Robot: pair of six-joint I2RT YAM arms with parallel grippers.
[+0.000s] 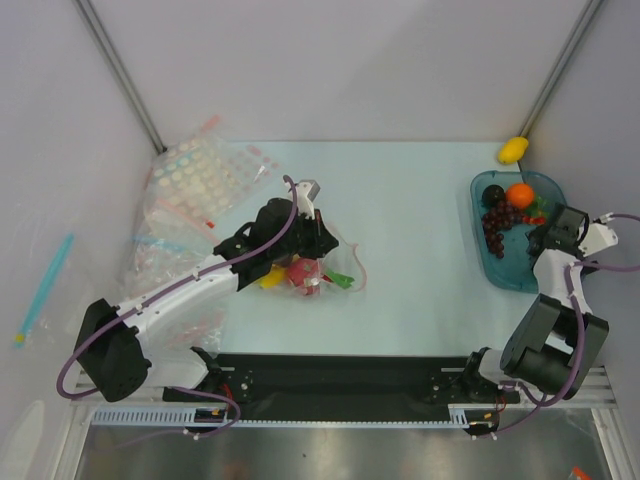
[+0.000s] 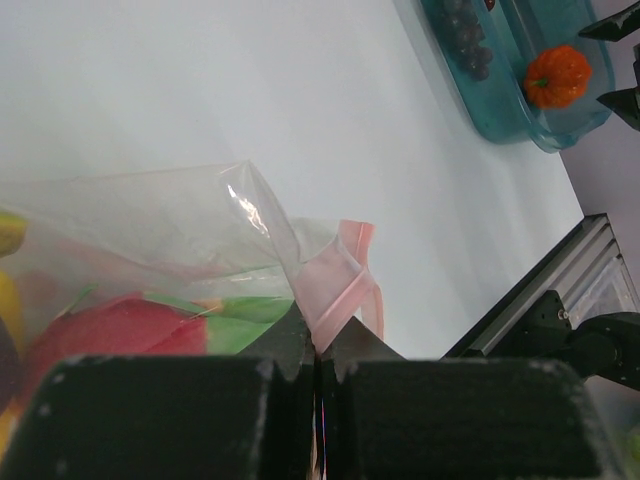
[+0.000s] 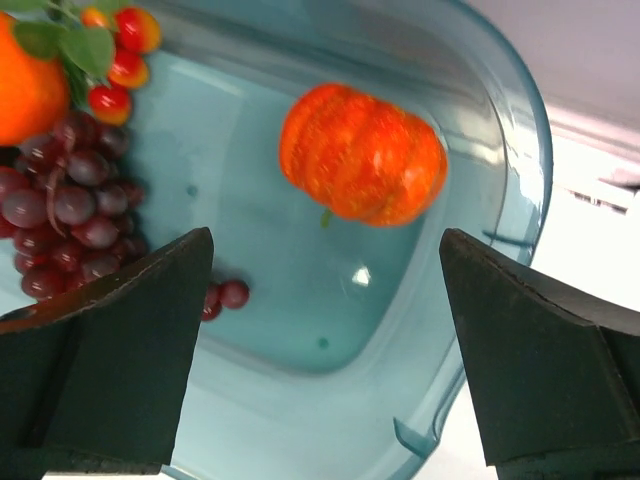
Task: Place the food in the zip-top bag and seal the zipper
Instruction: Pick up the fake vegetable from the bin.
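The clear zip-top bag [image 1: 335,270] lies at mid-table with a pink dragon fruit [image 1: 302,272] and a yellow banana bunch [image 1: 272,278] inside. My left gripper [image 1: 318,245] is at the bag's mouth. In the left wrist view it [image 2: 320,335] is shut on the pink-red zipper strip [image 2: 345,285], with the dragon fruit [image 2: 120,330] behind the plastic. My right gripper [image 1: 545,238] is open over the teal tray [image 1: 515,272]. In the right wrist view it [image 3: 325,240] hangs empty above a ribbed orange fruit [image 3: 362,152], touching nothing.
The tray [image 3: 500,130] also holds dark grapes [image 3: 60,210], a round orange [image 1: 519,195] and a dark fruit [image 1: 493,194]. A yellow lemon [image 1: 513,150] lies behind the tray. Spare clear bags [image 1: 200,185] are piled at the back left. A teal stick [image 1: 45,290] lies at the far left.
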